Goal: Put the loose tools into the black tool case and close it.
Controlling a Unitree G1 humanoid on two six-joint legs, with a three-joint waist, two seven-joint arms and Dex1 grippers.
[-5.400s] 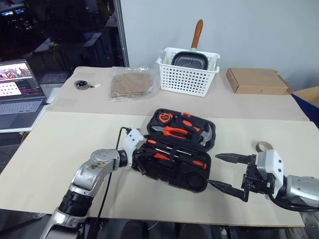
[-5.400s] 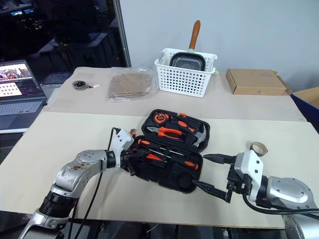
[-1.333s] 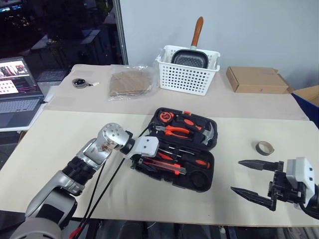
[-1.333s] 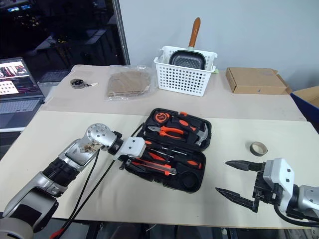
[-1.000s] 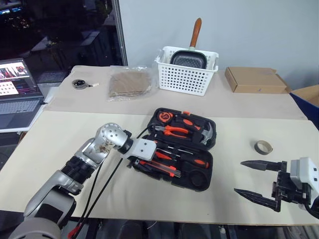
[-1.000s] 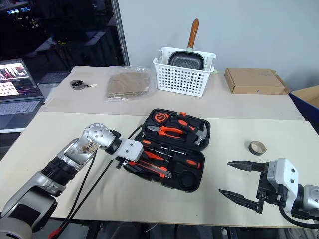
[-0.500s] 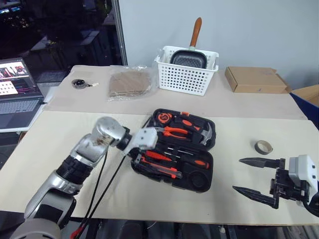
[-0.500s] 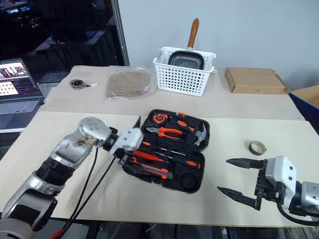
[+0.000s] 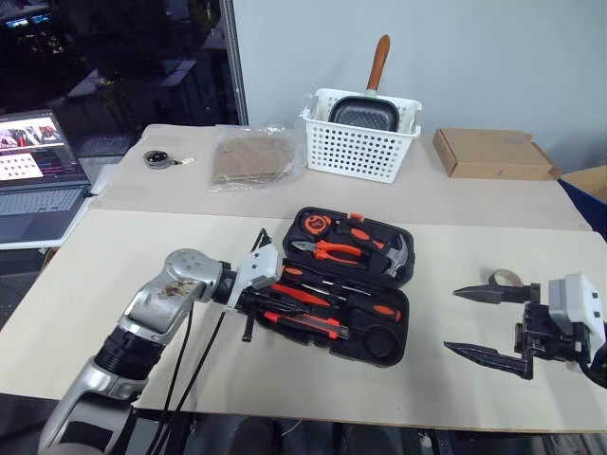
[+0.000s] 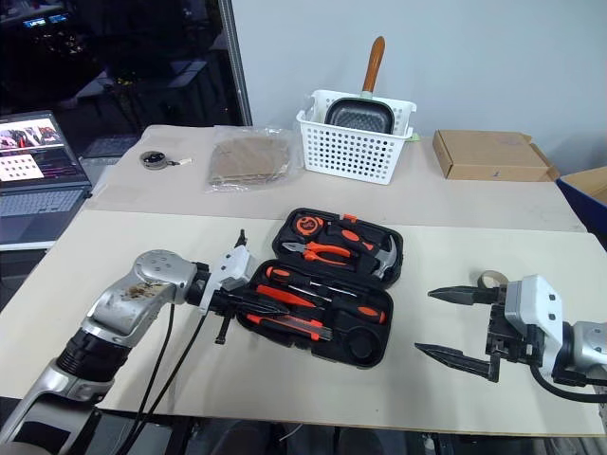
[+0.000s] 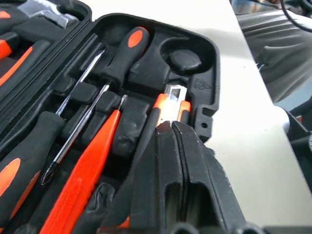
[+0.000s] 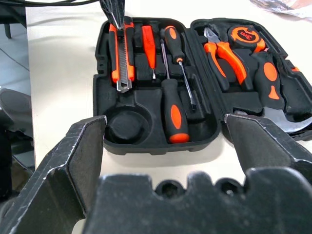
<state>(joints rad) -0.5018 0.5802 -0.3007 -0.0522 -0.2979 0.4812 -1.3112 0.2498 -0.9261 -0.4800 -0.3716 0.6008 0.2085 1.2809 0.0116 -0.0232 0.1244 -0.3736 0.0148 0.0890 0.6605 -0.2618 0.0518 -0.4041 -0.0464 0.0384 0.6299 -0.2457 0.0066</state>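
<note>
The black tool case (image 9: 381, 343) lies open mid-table. In its near half lie the loose tools: a utility knife (image 12: 121, 53), a thin red screwdriver (image 12: 148, 44) and two black-and-orange screwdrivers (image 12: 174, 109). The hammer, pliers and tape measure sit in the far half (image 9: 351, 245). My left gripper (image 9: 272, 308) is shut, and its fingertips (image 11: 170, 129) sit just over the knife's handle end, with nothing between them. Whether they touch the knife I cannot tell. My right gripper (image 9: 486, 322) hangs open to the right of the case, apart from it.
A white basket (image 9: 358, 152) holding a pan stands at the back, with a cardboard box (image 9: 493, 154) to its right. A tape roll (image 9: 507, 278) lies behind my right gripper. A plastic bag (image 9: 251, 158), a small round object (image 9: 159, 159) and a laptop (image 9: 38, 180) are on the left.
My left gripper, lifted over the case's left edge half a second ago, has risen a little, rolled and stayed shut over the knife. The right gripper has stayed open and barely moved.
</note>
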